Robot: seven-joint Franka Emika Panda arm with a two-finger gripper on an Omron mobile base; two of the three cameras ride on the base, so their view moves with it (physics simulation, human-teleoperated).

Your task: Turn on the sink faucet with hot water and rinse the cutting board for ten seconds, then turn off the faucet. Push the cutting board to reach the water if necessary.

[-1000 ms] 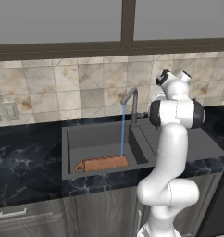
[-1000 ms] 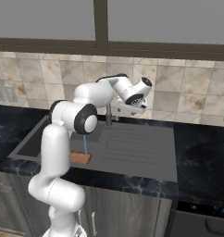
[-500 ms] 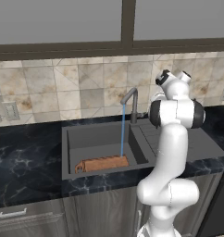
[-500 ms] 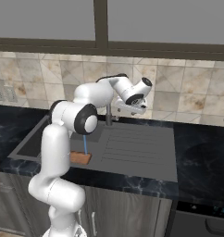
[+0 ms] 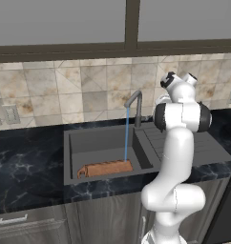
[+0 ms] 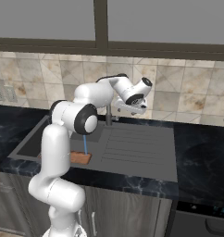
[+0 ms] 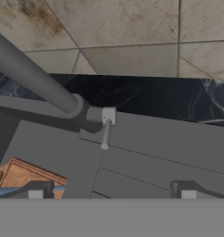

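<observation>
The sink faucet stands at the back of the sink, and the water falls from its spout in a thin blue stream. That stream lands on the right end of the cutting board, which lies along the basin's front wall. My gripper hovers just above and in front of the faucet's side lever, apart from it. In the hand view the gripper is open with nothing between its fingertips. A corner of the cutting board shows beside the left fingertip.
A ribbed drainboard lies right of the basin, set in a black marble counter. A tiled wall rises close behind the faucet. Wall outlets sit at the far left.
</observation>
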